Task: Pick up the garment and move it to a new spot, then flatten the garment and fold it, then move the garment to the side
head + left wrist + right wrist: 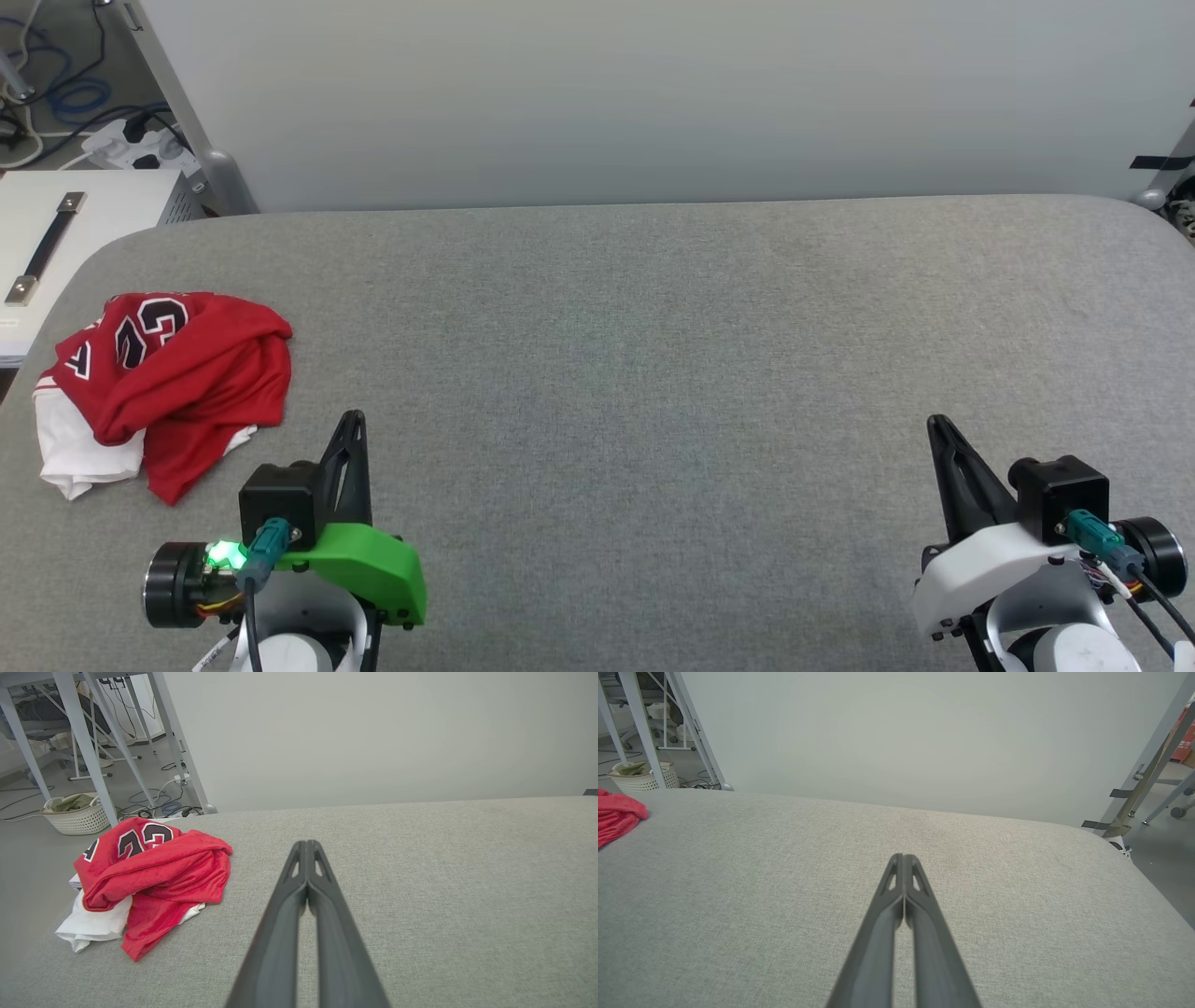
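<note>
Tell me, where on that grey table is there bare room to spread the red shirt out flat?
Nearly everywhere. The grey table is bare from the red shirt across to its right edge, and from the pale wall down to the left claw and right claw. The widest patch lies between the claws. Only the left edge, where the shirt lies bunched, is crowded.

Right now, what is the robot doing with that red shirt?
Nothing is being handled yet. The red shirt lies crumpled in a heap near the left edge of the grey table. The robot's left tool and right tool are both shut and empty, with the left one nearer the shirt.
</note>
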You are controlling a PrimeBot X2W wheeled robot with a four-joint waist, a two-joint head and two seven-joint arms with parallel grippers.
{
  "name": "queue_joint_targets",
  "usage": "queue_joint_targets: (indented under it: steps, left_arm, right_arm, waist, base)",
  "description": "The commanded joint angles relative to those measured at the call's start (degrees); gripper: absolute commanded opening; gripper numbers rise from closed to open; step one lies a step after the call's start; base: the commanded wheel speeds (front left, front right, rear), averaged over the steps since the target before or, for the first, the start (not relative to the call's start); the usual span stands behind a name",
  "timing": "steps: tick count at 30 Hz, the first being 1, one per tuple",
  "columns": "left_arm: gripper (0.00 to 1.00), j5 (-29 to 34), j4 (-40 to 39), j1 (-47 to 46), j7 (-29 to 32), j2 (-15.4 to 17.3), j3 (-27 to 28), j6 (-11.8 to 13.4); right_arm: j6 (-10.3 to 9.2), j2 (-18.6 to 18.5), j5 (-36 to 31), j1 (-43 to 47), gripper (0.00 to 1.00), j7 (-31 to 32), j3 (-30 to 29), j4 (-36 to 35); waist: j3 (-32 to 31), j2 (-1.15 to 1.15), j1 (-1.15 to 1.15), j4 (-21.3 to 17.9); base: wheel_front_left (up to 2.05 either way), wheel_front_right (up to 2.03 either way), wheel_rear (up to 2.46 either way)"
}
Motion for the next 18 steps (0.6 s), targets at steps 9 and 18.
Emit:
queue_joint_targets:
  steps: [9,18]
  left_arm:
    - [0.00,0.6,-0.1,0.6,0.0,-0.2,0.0,0.4]
    - [0.00,0.6,-0.1,0.6,0.0,-0.2,0.0,0.4]
  right_arm:
    - [-0.05,0.1,-0.5,0.4,0.00,0.2,0.0,-0.2]
    - [-0.05,0.1,-0.5,0.4,0.00,0.2,0.0,-0.2]
  waist:
    - [0.0,0.00,0.00,0.0]
    - [0.0,0.00,0.00,0.0]
  base:
    - [0.00,0.00,0.00]
    - [0.00,0.00,0.00]
